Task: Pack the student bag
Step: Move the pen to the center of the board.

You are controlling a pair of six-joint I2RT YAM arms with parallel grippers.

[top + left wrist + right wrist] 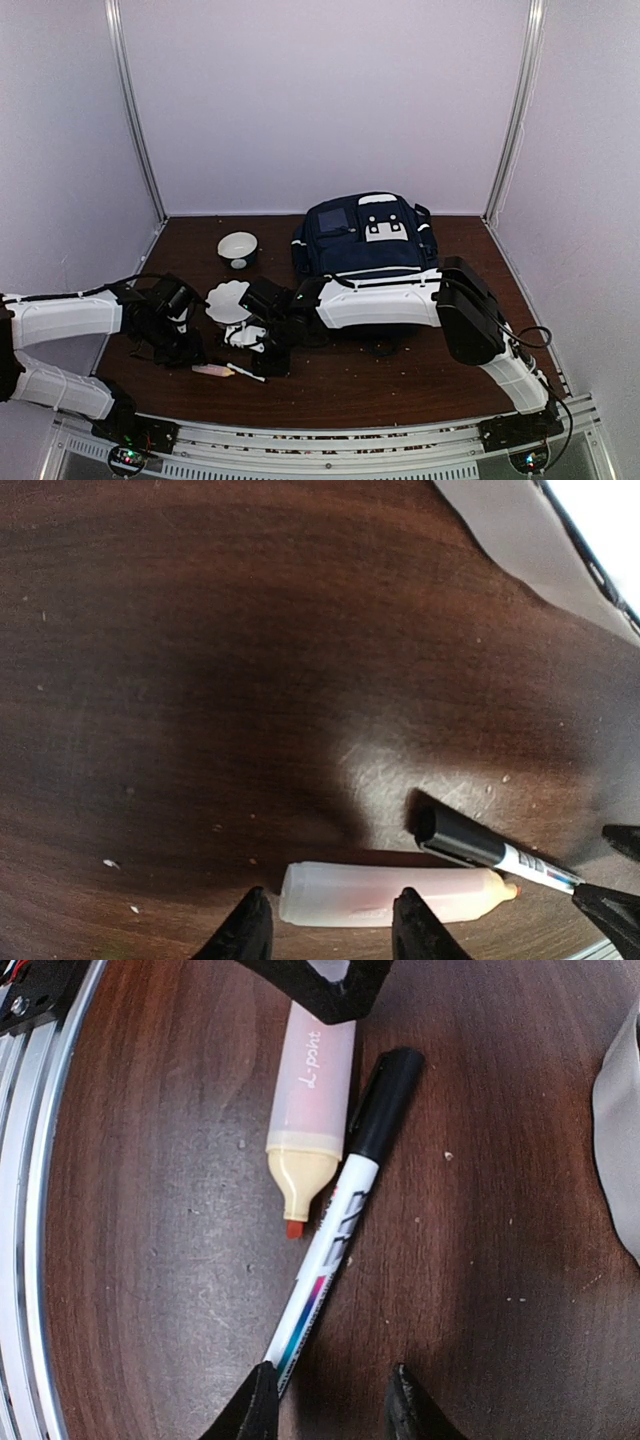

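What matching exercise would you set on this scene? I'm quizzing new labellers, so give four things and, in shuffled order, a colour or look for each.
Things:
1. student bag
2. bowl
3. marker
4. highlighter

Looks:
a. black cap, white barrel
b. navy blue with white patches
c. pale body, bare orange-red tip
d. round, white inside

Pairs: 1-b, 2-d, 3-a, 4-c

The top external camera looked down and forward from high behind over the whole table (400,372). Both wrist cameras hung close over the wood, sharing the black-capped marker (455,835) and pale highlighter (340,895).
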